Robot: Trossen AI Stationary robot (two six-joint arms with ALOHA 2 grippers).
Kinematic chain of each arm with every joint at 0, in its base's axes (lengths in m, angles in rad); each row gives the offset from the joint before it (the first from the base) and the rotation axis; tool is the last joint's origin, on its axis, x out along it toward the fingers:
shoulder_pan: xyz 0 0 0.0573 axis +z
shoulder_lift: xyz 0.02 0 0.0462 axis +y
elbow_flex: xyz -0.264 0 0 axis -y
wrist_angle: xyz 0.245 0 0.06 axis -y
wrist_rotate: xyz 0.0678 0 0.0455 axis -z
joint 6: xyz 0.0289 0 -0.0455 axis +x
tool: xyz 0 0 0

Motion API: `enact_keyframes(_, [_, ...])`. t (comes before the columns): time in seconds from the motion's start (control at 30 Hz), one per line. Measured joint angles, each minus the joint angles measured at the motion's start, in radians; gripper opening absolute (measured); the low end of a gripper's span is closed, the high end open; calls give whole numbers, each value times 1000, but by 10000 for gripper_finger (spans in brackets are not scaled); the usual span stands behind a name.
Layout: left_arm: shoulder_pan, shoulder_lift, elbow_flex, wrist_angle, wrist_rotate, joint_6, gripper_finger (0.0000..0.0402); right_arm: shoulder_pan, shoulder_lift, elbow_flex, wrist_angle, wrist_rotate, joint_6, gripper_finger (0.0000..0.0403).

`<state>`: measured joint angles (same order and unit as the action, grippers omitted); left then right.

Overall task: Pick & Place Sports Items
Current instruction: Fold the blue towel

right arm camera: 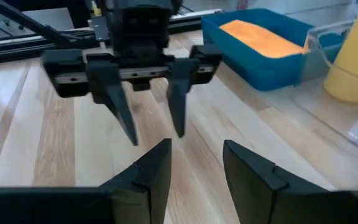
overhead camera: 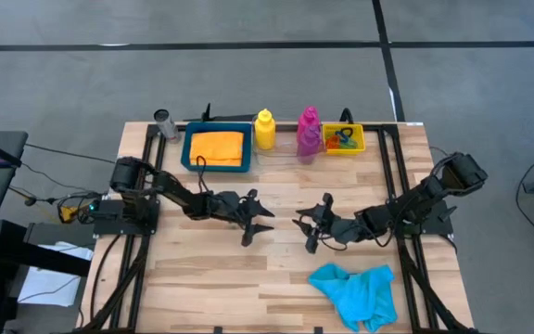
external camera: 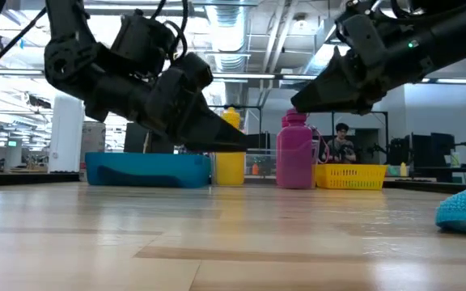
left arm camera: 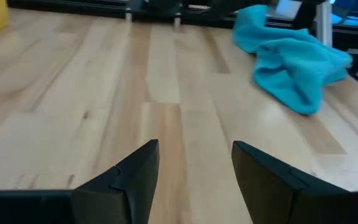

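Facing each other over the middle of the pale wooden worktop [overhead camera: 202, 269], the left hand [overhead camera: 260, 219] and the right hand [overhead camera: 306, 228] hang just above the planks, fingertips near but apart, each with its two dark pointed fingers spread and gripping nothing. Both dark arms reach inward from the worktop's sides, stretched low and nearly level.

A crumpled cyan cloth [overhead camera: 358, 291] of nubbly towelling lies on the worktop's near edge, on the right arm's side, close to both hands yet untouched.

Along the far edge, beyond both hands, stands the rest. An orange cloth [overhead camera: 218, 147] lies folded flat inside a blue rectangular tray [overhead camera: 190, 148]. Just beside the tray stands a yellow bottle [overhead camera: 264, 130], upright, smooth plastic with a narrow neck. Next comes a magenta bottle [overhead camera: 308, 127] with a purple bottle [overhead camera: 308, 144] right against it. Beside them sits a small yellow bin [overhead camera: 359, 140] with slotted walls, holding small coloured elastic rings [overhead camera: 342, 138].

In the room behind the worktop, a person [external camera: 342, 144] sits far off.
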<state>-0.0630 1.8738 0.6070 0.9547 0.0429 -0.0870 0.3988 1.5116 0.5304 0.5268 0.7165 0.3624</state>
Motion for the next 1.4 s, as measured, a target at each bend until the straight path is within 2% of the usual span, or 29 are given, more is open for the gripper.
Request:
enact_keyframes(0.17, [-41, 53, 88, 6, 33, 4, 199, 34, -68, 0, -31, 20, -39, 138])
enact_keyframes(0.3, [-92, 146, 218, 7, 34, 64, 199, 48, -144, 0, -146, -23, 18, 138])
enact_keyframes(0.43, [-134, 248, 329, 4, 34, 82, 199, 64, -192, 0, -242, -20, 35, 138])
enact_keyframes(0.6, [-172, 368, 453, 3, 71, -6, 199, 65, -209, 0, -257, 55, 31, 138])
enact_keyframes(0.83, [-216, 478, 581, 1, 75, -59, 199, 65, -208, 0, -254, 57, 31, 138])
enact_keyframes(1.1, [-260, 544, 680, -50, 101, -60, 199, 71, -206, 0, -257, 72, 139, 138])
enact_keyframes(1.17, [-270, 545, 697, -108, 87, -56, 199, 79, -206, 0, -256, 72, 159, 138])
enact_keyframes(1.3, [-284, 544, 713, -180, -9, -41, 196, 94, -206, 0, -254, 72, 166, 138])
enact_keyframes(1.4, [-289, 543, 714, -197, -45, -53, 175, 99, -206, 0, -254, 72, 169, 138])
